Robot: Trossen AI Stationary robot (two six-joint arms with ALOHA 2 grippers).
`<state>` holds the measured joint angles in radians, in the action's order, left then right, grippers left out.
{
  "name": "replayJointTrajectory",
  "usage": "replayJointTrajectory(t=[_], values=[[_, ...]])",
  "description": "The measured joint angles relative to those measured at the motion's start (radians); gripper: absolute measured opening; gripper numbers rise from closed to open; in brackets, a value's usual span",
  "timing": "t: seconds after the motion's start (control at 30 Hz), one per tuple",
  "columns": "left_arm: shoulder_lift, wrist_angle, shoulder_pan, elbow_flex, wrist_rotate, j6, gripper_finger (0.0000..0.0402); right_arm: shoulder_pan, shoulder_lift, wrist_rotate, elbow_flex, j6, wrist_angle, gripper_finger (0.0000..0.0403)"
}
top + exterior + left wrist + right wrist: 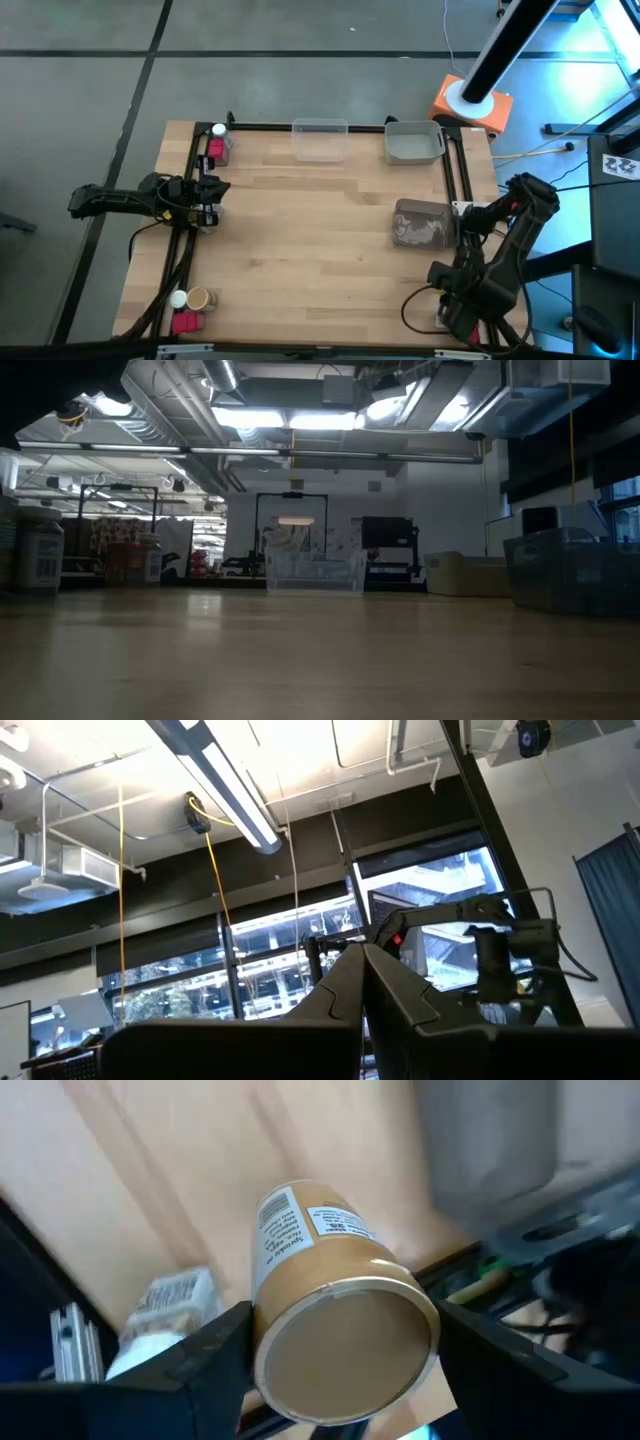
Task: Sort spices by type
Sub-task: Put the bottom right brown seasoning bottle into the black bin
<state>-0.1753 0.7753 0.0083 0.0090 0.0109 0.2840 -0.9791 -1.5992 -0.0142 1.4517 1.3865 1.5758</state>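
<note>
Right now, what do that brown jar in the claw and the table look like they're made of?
The brown jar looks like smooth tan plastic or coated card; its flat end has a soft sheen. The table looks like pale jointed wood, with visible strips and grain.

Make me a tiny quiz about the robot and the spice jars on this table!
1. True or false: the right gripper has a tan jar between its fingers.
2. How many bins sit along the table's far edge: the clear bin and grey bin?
3. Which gripper is shut with nothing in it: A left gripper, B right?

Key: 1 true; 2 two; 3 A.
</note>
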Motion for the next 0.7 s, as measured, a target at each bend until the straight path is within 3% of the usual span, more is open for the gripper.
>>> replayJointTrajectory(t=[0.27,0.5,0.7], values=[[0.0,0.0,0.0,0.0,0.0,0.002,0.0,0.131,0.014,-0.141,0.058,-0.171,-0.005,0.028],[0.0,0.0,0.0,0.0,0.0,0.003,0.0,0.238,0.02,-0.155,0.058,-0.353,-0.007,0.028],[0.0,0.0,0.0,0.0,0.0,0.003,0.0,0.297,0.088,-0.203,0.058,-0.401,-0.004,0.028]])
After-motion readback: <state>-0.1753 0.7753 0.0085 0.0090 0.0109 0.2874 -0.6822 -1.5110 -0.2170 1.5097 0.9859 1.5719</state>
